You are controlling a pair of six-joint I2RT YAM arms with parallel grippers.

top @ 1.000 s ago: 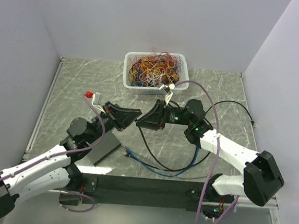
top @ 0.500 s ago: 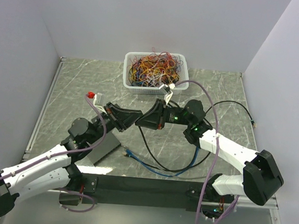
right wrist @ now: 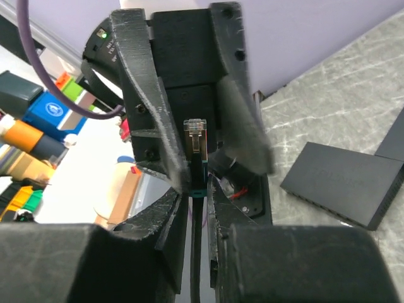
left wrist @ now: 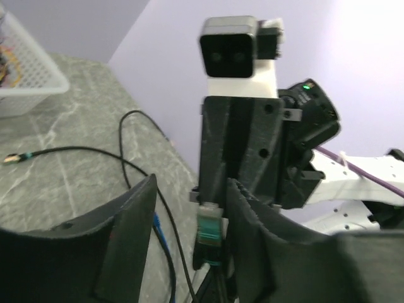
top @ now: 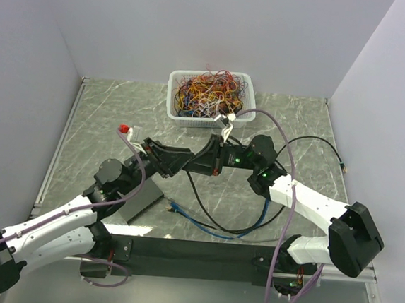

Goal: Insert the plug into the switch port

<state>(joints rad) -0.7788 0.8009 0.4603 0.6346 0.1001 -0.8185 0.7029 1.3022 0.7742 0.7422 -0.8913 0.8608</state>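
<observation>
Pinching the cable just behind the plug (right wrist: 196, 136), the right pincer (right wrist: 199, 208) is clenched on it, with the clear tip sticking out past its fingertips. The left pincer (left wrist: 189, 186) faces it nose to nose in mid-air. Its fingers stand apart on either side of the plug and look released, with a gap showing on at least one side.

This looks like a regrasp between the two arms, with the right one now carrying the plug; insertion has not begun. The switch (right wrist: 341, 183) lies flat on the surface (top: 291, 117), below the left arm and well apart from the plug. I cannot make out its ports clearly.

Next, the left pincer probably needs to back straight away without catching the plug's latch. The right arm then has to bring the plug down to the switch and line its tip up square with a port. A loose blue cable (top: 203, 228) lies near the switch, and the basket (top: 245, 81) of tangled wires sits at the far side.
</observation>
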